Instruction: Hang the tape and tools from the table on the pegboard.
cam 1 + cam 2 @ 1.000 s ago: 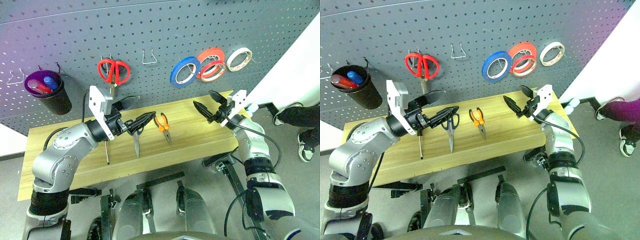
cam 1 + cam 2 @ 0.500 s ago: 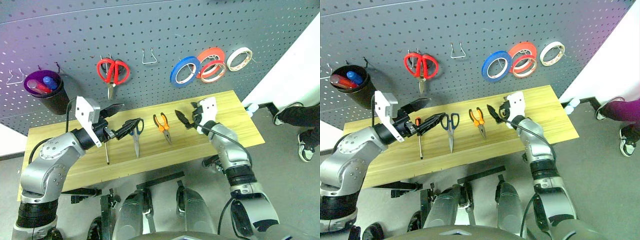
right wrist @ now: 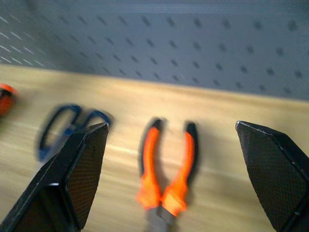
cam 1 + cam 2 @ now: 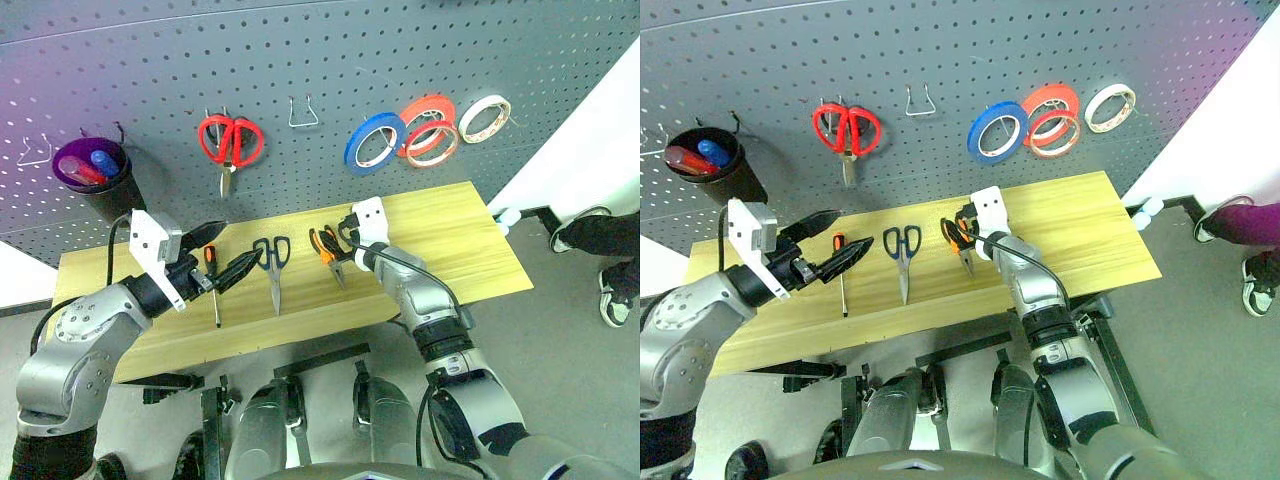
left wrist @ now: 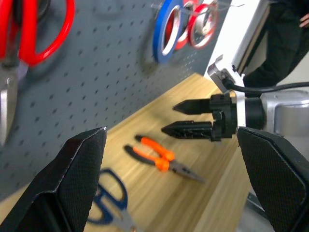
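Pliers (image 4: 330, 254) lie flat on the table (image 4: 460, 235), now right in front of the right gripper (image 5: 186, 118), which has swung in from the table's right end, where it hung a second ago, to hover just above their orange handles. Its two fingers (image 5: 193, 106) stand wide apart and hold nothing; in the right wrist view the pliers sit between them, handles toward the pegboard (image 4: 150, 60).

Since the earlier frame the left gripper (image 4: 225, 250) has drawn back from over the scissors (image 4: 273, 268) toward the table's left end. Its fingers are spread wide and empty, with the screwdriver (image 4: 213, 290) lying just below their tips and the scissors beyond them.

Scissors, screwdriver and pliers rest where they did before, side by side on the wood. The thin tape (image 4: 432, 145) hangs on the pegboard beside the blue roll (image 4: 373, 143), overlapping the thicker red roll (image 4: 425, 110).
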